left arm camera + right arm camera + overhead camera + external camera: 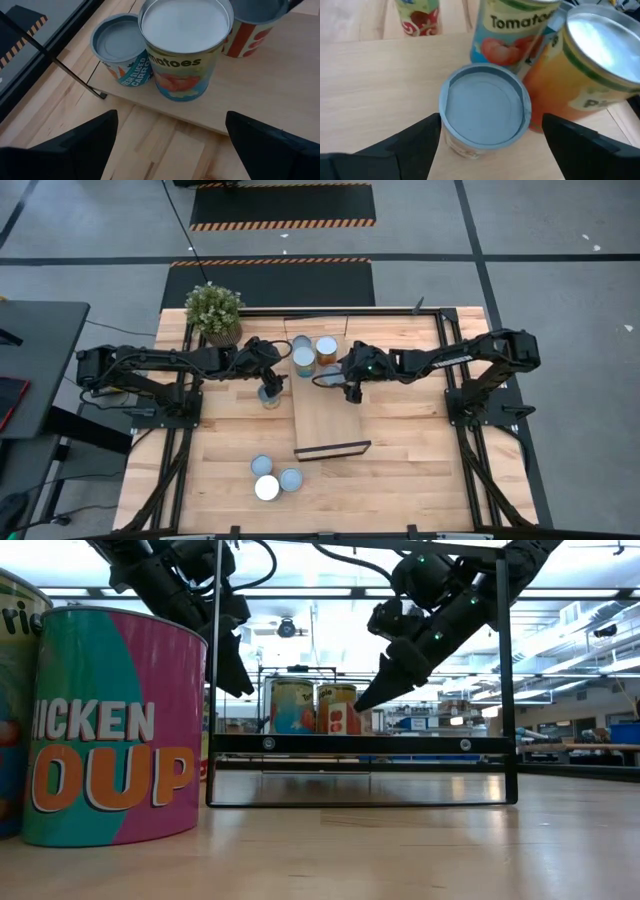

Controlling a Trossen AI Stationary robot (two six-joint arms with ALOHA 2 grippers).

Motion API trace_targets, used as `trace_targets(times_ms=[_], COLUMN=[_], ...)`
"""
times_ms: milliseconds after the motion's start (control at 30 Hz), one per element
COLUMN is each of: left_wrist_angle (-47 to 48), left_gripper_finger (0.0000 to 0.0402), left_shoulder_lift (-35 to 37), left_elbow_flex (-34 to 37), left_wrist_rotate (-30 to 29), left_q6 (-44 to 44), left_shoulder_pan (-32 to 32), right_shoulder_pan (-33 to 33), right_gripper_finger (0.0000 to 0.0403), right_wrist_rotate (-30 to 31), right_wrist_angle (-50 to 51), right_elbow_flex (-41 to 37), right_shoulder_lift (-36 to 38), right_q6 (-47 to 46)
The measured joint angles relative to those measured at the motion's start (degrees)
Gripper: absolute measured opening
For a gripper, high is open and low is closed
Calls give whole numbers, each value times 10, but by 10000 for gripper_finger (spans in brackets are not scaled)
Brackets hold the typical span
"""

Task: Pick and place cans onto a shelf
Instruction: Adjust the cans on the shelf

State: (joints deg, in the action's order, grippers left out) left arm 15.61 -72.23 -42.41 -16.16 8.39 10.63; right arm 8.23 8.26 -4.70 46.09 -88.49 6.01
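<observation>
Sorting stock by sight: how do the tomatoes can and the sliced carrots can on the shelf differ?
The tomatoes can has a white top; the sliced carrots can has a grey-blue, sunken one. The tomatoes can's label shows red tomatoes; the sliced carrots can's shows orange print. Both stand upright on the shelf.

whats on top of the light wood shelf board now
Four metal cans cluster at the shelf board's far end: a tomatoes can, sliced-carrots can, orange-sided can, and grey-lidded can inside the open right claw. The claw hides the board beneath it.
</observation>
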Motion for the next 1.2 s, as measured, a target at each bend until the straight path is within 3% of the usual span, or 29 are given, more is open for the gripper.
trace_targets(times_ms=[500, 900, 1200], left_wrist_angle=[0, -18, -18], left_gripper_finger=[376, 376, 376], left_shoulder_lift=[0, 0, 0], left_elbow_flex=[0, 0, 0], left_wrist_rotate=[9, 9, 9], left_q6=[0, -2, -2], left_shoulder_pan=[0, 0, 0], right_shoulder_pan=[-13, -113, -90], right_gripper_finger=[355, 350, 350], right_wrist_rotate=[4, 209, 222], right_wrist_angle=[-5, -70, -73], right_elbow_flex=[0, 0, 0], right_shoulder_lift=[50, -16, -24], right_q6=[42, 190, 234])
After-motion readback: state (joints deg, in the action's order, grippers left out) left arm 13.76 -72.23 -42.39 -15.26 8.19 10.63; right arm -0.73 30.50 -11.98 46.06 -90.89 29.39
